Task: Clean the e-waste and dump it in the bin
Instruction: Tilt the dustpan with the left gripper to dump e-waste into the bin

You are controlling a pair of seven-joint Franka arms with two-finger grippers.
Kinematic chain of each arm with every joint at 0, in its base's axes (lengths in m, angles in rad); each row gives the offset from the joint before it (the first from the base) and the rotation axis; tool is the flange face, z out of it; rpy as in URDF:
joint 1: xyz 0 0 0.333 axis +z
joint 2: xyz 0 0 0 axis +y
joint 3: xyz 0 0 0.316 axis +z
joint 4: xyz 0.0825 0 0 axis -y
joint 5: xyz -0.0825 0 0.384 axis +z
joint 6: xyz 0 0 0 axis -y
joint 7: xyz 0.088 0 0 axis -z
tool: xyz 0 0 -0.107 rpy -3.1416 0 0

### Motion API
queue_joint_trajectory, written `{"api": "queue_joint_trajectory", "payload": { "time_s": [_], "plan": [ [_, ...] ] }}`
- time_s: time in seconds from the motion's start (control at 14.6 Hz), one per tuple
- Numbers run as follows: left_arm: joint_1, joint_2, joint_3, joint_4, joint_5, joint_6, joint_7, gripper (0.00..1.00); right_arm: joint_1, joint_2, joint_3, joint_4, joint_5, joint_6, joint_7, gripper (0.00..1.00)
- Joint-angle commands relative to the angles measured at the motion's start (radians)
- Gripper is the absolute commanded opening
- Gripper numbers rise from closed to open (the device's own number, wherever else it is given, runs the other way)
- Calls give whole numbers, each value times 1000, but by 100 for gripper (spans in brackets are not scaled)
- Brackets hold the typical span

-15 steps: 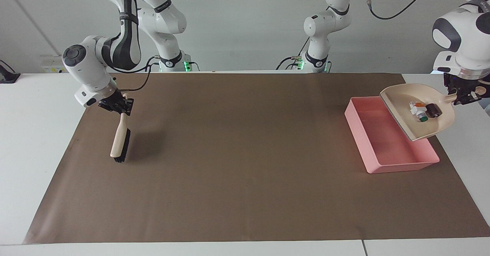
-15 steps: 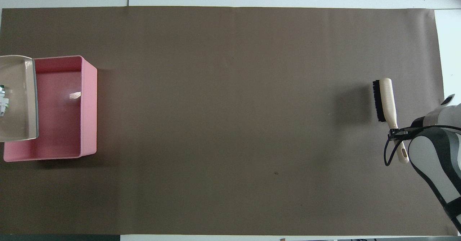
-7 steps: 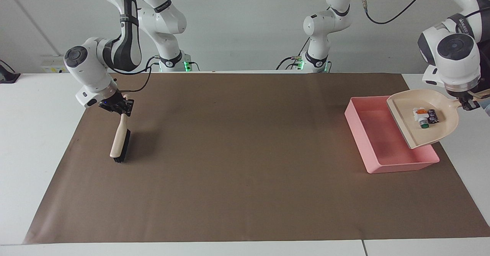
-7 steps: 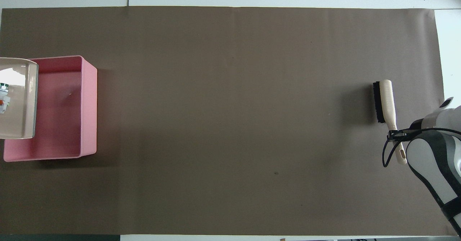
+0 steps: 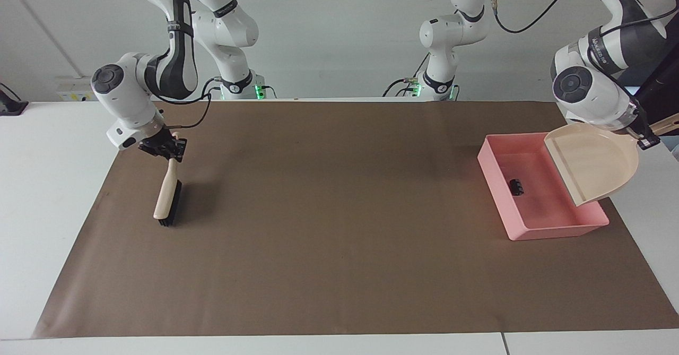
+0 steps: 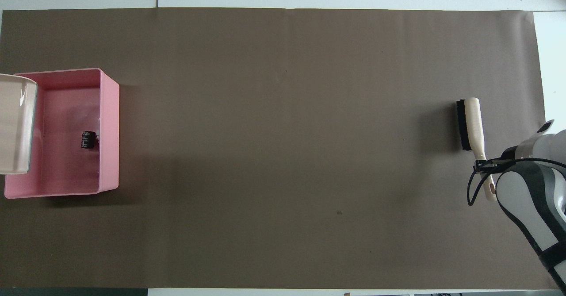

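Left gripper point(image 5: 648, 141): that's me at the left arm's end of the table, up in the air over the bin's outer edge. I've got the dustpan by its handle, fingers clamped on it as far as the facing view lets me see.

Dustpan point(image 5: 594, 164): beige, tipped steeply so its open lip points down into the bin. The inside looks bare from here. In the overhead view only a strip of it shows at the frame edge point(image 6: 15, 130).

Bin point(image 5: 494, 172): pink shallow tray sitting on the brown mat, toward the left arm's end. The dustpan's lip hangs over one long side of it.

Dark e-waste piece point(image 5: 516, 186): the short black cylinder is lying on the bin floor, close to the wall on the mat-centre side, also plain to see from overhead point(image 6: 87, 140).

White-grey piece: honestly can't spot it in either view, so no idea where it sits.

Right gripper point(image 5: 165, 148): my other hand, over the mat near the right arm's end, closed around the brush handle.

Brush point(image 5: 167, 196): cream handle, black bristles, hanging tilted from that grip with the bristle end low, touching or just off the mat, can't tell which.

Mat point(image 5: 339, 227): brown sheet covering most of the white table point(image 5: 48, 185).
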Motion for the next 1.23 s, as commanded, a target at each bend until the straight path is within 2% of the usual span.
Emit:
{"api": "queue_joint_trajectory", "payload": {
  "time_s": [0.0, 0.07, 0.14, 0.48, 0.62, 0.68, 0.82, 1.03, 1.16],
  "plan": [
    [-66, -44, 5, -53, 117, -112, -79, 0, -7, -12, 11, -16, 3, 21, 13, 21],
    [-89, -42, 5, -53, 151, -161, -97, 0, -7, -12, 11, -16, 3, 21, 10, 32],
    [-112, -42, 5, -53, 171, -199, -102, 0, -7, -12, 11, -16, 3, 22, 6, 37],
    [-154, -45, 5, -69, 268, -278, -110, 0, -7, -12, 11, -18, 3, 21, -13, 44],
    [-171, -57, 5, -102, 303, -294, -117, 0, -7, -12, 11, -16, 3, 18, -14, 62],
    [-174, -67, 5, -118, 317, -305, -127, 0, -7, -12, 11, -12, 2, 6, -14, 77],
    [-175, -67, 3, -120, 326, -314, -136, 0, 8, -11, 14, 19, 2, -17, -10, 99],
    [-175, -65, -1, -108, 326, -328, -134, 0, 65, -9, 17, 123, 2, -65, 31, 99],
    [-174, -80, -7, -99, 312, -312, -133, 0, 116, -9, 20, 187, 2, -89, 134, 99]
  ]
}}
